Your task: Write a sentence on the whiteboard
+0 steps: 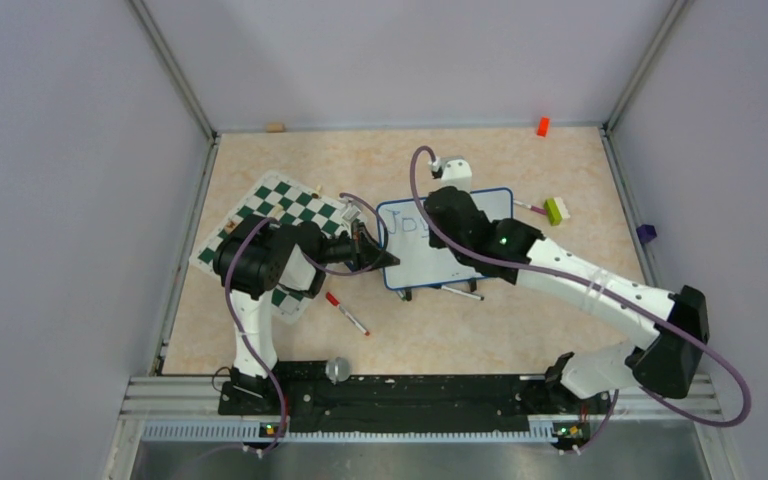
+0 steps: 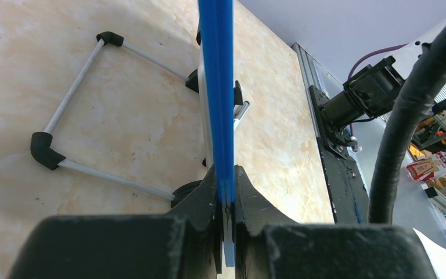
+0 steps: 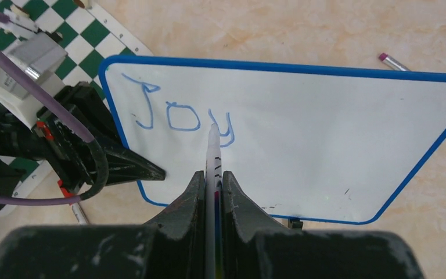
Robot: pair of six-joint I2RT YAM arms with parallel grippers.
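Observation:
The whiteboard [image 1: 430,262], white with a thin blue frame, stands tilted on its wire stand at the table's middle; it also shows in the right wrist view [image 3: 325,133]. Blue handwriting [image 3: 177,116] on it reads "Joy" at the upper left. My left gripper [image 1: 388,255] is shut on the board's left edge, seen edge-on as a blue strip [image 2: 218,87] in the left wrist view. My right gripper [image 3: 212,177] is shut on a white marker [image 3: 213,157], its tip just off the board over the "y". In the top view my right gripper [image 1: 450,205] hangs over the board.
A green-and-white chess mat [image 1: 280,225] lies left of the board under my left arm. A red-capped marker [image 1: 346,312] and another pen [image 1: 460,292] lie near the board's front. A green-white block [image 1: 556,209], an orange block [image 1: 542,126] and a wooden piece [image 1: 276,127] lie farther back.

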